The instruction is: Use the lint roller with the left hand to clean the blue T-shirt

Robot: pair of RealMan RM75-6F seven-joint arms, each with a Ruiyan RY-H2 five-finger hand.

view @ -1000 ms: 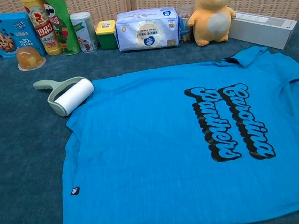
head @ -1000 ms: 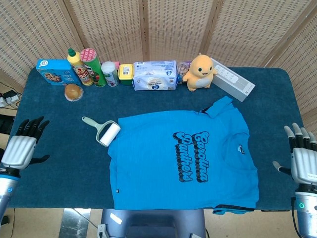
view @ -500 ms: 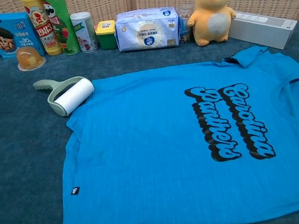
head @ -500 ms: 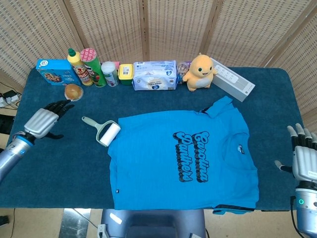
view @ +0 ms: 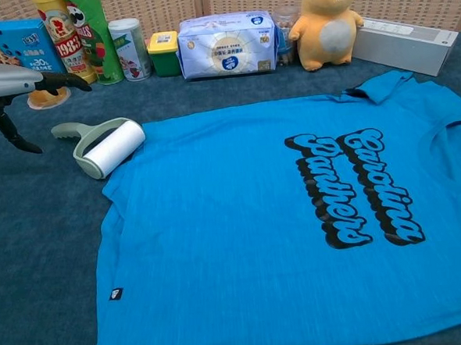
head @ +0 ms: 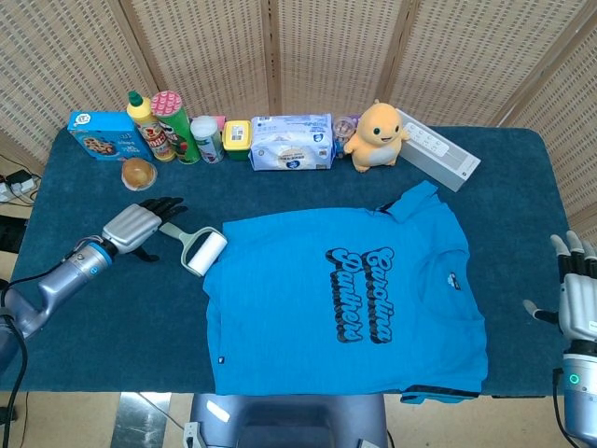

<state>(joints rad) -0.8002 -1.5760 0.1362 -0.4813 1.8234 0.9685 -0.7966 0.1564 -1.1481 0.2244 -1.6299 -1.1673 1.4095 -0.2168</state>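
Observation:
The blue T-shirt (head: 350, 297) (view: 296, 215) lies flat on the dark blue table, black lettering across its chest. The lint roller (head: 196, 246) (view: 104, 146), pale green handle and white roll, lies just off the shirt's hem at its back left corner with its handle pointing left. My left hand (head: 138, 224) (view: 14, 86) hovers open just left of the handle, fingers stretched toward it, not touching as far as I can tell. My right hand (head: 578, 294) stands open at the table's right edge, far from the shirt, and is out of the chest view.
Along the back edge stand a blue cookie box (head: 101, 133), a yellow bottle (head: 143, 117), chip cans (head: 173, 126), a wipes pack (head: 291, 142), a yellow plush toy (head: 378, 135) and a white box (head: 438, 149). A small jelly cup (head: 138, 174) sits just behind my left hand.
My left hand has swept from the table's left edge rightward and now hangs beside the roller handle. The right hand has slid slightly right. Roller and shirt have not moved.

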